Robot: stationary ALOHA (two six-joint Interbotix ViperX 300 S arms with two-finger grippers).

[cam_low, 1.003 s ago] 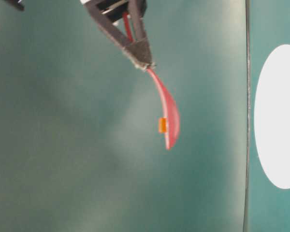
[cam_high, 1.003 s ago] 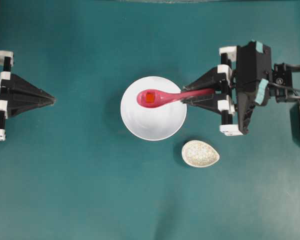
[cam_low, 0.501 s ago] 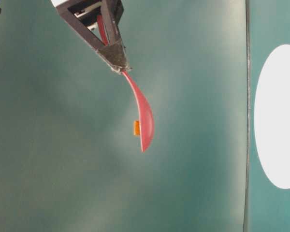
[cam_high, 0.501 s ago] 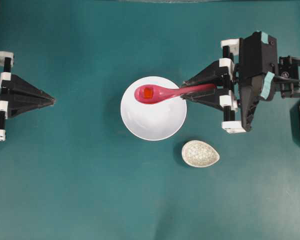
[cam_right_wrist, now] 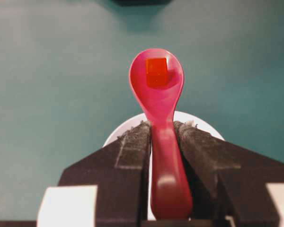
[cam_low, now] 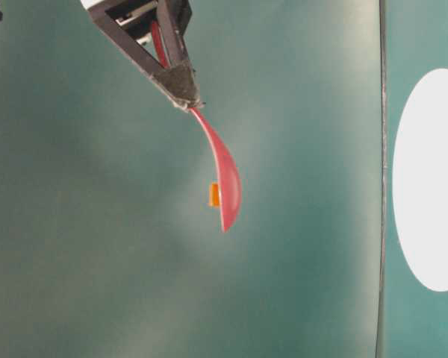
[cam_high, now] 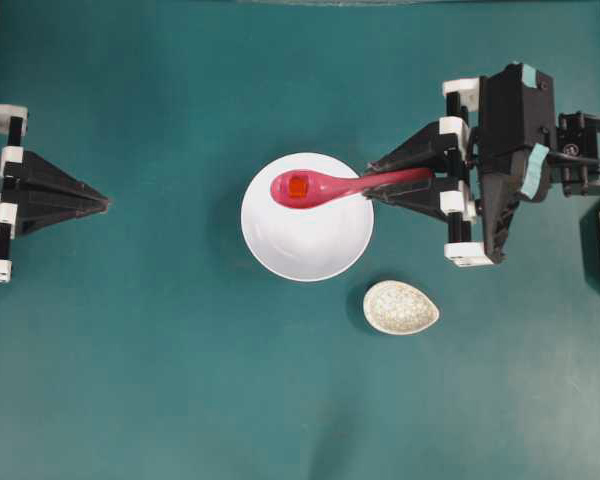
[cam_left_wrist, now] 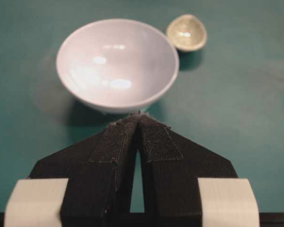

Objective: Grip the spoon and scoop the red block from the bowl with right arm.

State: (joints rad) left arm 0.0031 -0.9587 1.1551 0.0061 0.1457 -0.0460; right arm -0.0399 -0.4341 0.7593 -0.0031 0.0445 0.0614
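Note:
My right gripper [cam_high: 370, 190] is shut on the handle of the magenta spoon [cam_high: 330, 186], and its fingers [cam_right_wrist: 135, 146] press both sides of the handle [cam_right_wrist: 168, 161]. The spoon is held level in the air above the white bowl [cam_high: 310, 245]. The small red block [cam_high: 299, 186] sits in the spoon's scoop [cam_right_wrist: 156, 78], also visible as the red block [cam_low: 214, 195] against the spoon [cam_low: 224, 179] in the table-level view. My left gripper [cam_high: 106, 203] rests shut at the far left, its tips [cam_left_wrist: 138, 116] pointing at the bowl [cam_left_wrist: 85, 47], which looks empty.
A speckled beige egg-shaped dish [cam_high: 401, 307] lies on the teal table just right of and below the bowl; it also shows as the dish [cam_left_wrist: 186, 32] beyond the bowl in the left wrist view.
The right gripper has lifted the spoon with the block higher and slightly back from the bowl's middle, then held almost still over the last half second. The left arm has not moved.

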